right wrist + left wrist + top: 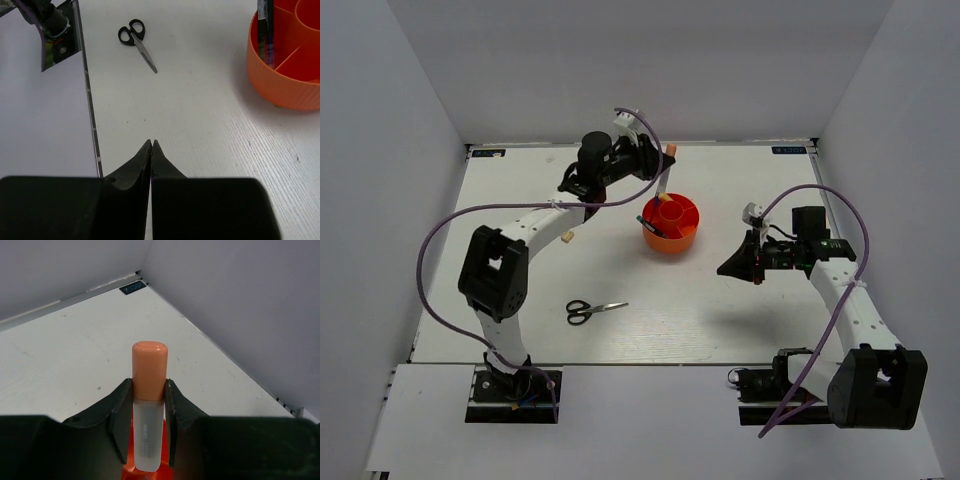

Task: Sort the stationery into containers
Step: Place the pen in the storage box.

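Left pincer (148, 386) is clamped on the highlighter (149, 365), jaws partly closed around the lower end of the peach cap, just above the clear barrel. The highlighter stands upright with the cap pointing up past the fingertips. From the left wrist, a sliver of the orange cup (131, 471) shows directly under the barrel's lower end. Can't tell if the tip is inside the cup or just above it.

From the top camera, the left pincer (658, 160) sits at the far middle of the table (740, 310), just beyond the cup (670, 228). The highlighter (670, 165) runs from the pincer down toward the cup's centre circle.

Two dark pens (265, 30) stand in a ring compartment on the cup's left side, leaning on the wall.

Right pincer (151, 145) is fully closed and holds nothing. It hovers over bare table to the right of the cup (285, 75), apart from it, tips pointing left.

Scissors (595, 310) lie flat on the near-left table, blades closed and pointing right, well apart from both pincers. A small tan eraser (565, 237) lies on the table left of the cup, beside the left arm.
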Action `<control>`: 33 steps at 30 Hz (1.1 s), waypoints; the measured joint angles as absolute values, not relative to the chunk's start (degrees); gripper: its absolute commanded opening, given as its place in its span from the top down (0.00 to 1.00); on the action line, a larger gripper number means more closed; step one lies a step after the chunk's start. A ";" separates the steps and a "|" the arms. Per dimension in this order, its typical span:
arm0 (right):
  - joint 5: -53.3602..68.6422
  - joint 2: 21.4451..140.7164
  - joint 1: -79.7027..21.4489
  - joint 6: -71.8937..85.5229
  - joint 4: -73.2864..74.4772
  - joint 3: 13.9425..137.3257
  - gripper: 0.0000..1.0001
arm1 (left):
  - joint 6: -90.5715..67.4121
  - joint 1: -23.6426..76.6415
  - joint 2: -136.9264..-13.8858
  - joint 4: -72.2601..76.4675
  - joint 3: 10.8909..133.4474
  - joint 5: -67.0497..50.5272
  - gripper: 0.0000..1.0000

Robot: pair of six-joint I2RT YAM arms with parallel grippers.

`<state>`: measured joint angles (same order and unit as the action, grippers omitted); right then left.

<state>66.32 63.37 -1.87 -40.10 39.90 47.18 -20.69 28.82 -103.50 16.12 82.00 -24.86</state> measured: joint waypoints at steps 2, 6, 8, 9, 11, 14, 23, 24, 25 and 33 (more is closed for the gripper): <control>67.37 63.96 -1.43 -42.26 41.06 47.18 1.00 | -22.04 29.45 -106.26 21.50 82.00 -25.12 1.00; 69.04 65.01 -1.02 -45.30 43.11 47.18 1.00 | -23.27 30.17 -110.28 28.58 82.56 -25.26 1.00; 69.73 65.21 -0.67 -46.11 43.81 47.18 1.00 | -23.44 30.39 -112.07 31.14 83.20 -24.95 1.00; 70.30 65.25 -0.32 -46.59 43.97 47.18 1.00 | -23.57 30.55 -113.12 32.38 83.79 -24.75 1.00; 71.00 65.25 0.67 -47.24 44.29 47.18 1.00 | -24.08 30.92 -115.07 34.54 84.79 -24.40 1.00; 71.64 65.25 1.52 -48.10 45.08 47.18 1.00 | -25.61 31.33 -118.41 37.15 86.87 -23.81 1.00; 73.56 65.25 3.40 -49.74 46.63 47.18 1.00 | -28.27 32.05 -124.38 39.20 89.58 -22.11 1.00; 73.78 65.25 3.57 -49.87 46.65 47.18 1.00 | -28.32 32.08 -124.42 39.22 89.49 -22.04 1.00; 73.97 65.28 3.75 -50.00 46.68 47.18 1.00 | -28.29 32.08 -124.42 39.29 89.30 -22.00 1.00; 75.61 66.37 5.48 -51.99 49.17 47.35 1.00 | -25.74 32.40 -124.40 37.63 85.95 -22.37 1.00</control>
